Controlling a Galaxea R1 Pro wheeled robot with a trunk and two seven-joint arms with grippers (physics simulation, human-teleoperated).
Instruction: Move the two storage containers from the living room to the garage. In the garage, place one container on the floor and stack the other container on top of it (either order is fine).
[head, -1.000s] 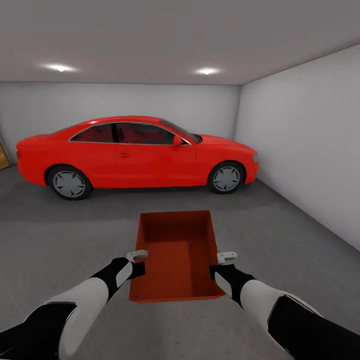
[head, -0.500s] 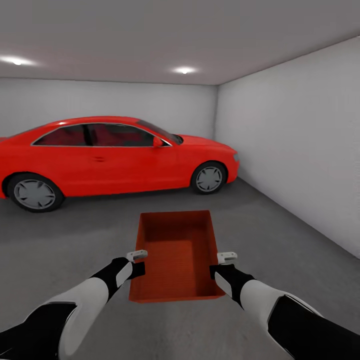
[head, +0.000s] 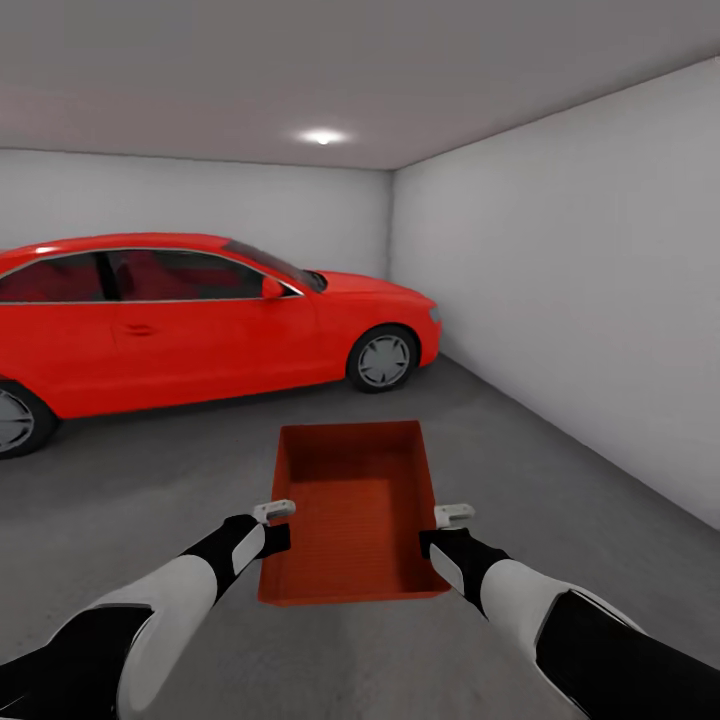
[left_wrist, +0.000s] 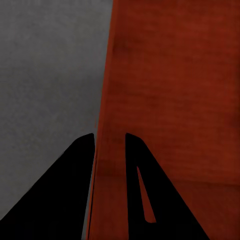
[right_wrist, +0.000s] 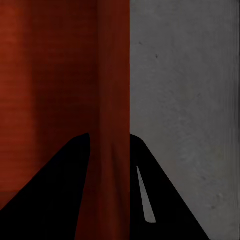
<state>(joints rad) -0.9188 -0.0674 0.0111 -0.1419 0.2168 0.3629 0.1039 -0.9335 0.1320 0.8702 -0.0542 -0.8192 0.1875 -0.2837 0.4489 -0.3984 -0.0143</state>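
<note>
I hold one orange-red open-top storage container (head: 350, 510) in front of me, above the garage's dark grey concrete floor (head: 580, 500). My left gripper (head: 276, 526) is shut on its left wall and my right gripper (head: 446, 530) on its right wall. In the left wrist view the left gripper (left_wrist: 109, 136) straddles the wall's rim, one finger on each side of the container (left_wrist: 165, 100). The right gripper (right_wrist: 110, 135) clamps the opposite rim of the container (right_wrist: 50, 75) the same way, with the floor (right_wrist: 185, 100) beyond. The container is empty inside.
A red car (head: 180, 310) stands across the back left of the garage. A plain white wall (head: 580, 280) runs along the right side and meets the back wall at a corner. Open concrete lies between the car, the wall and me.
The whole picture has shifted left, so the camera has turned right; the car now sits further left in view. The container and both grippers keep the same place in view.
</note>
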